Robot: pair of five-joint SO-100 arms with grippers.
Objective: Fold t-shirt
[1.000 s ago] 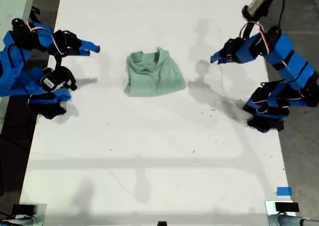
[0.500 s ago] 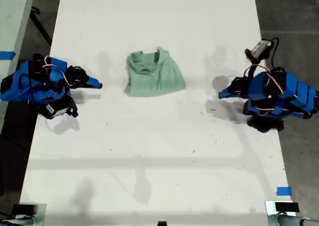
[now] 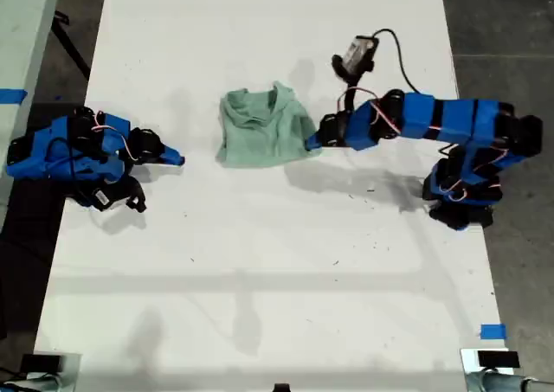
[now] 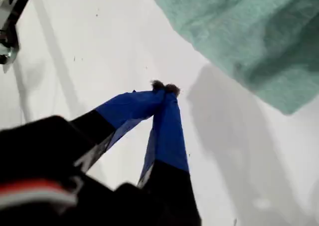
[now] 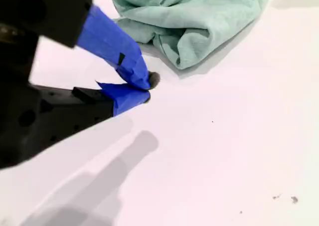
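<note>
The t-shirt is lying bunched into a rough, rounded square on the white table, a little toward the far edge in the exterior view and about midway between the two arms. Its pale mint-green cloth is looking soft and matte, with a finely napped surface in the first wrist view. It is puckering into loose folds and one blunt corner in the second wrist view.

My second gripper is reaching in from the exterior view's right, and its tip is sitting just beside that blunt corner of the cloth. Its blue-taped fingers are pinching together on nothing, tips meeting.

My first gripper is lying low over the table at the exterior view's left, apart from the shirt. Its two tapering blue fingers are closing to a point with nothing between them.

The tabletop is showing smooth and white, with small dark specks.
</note>
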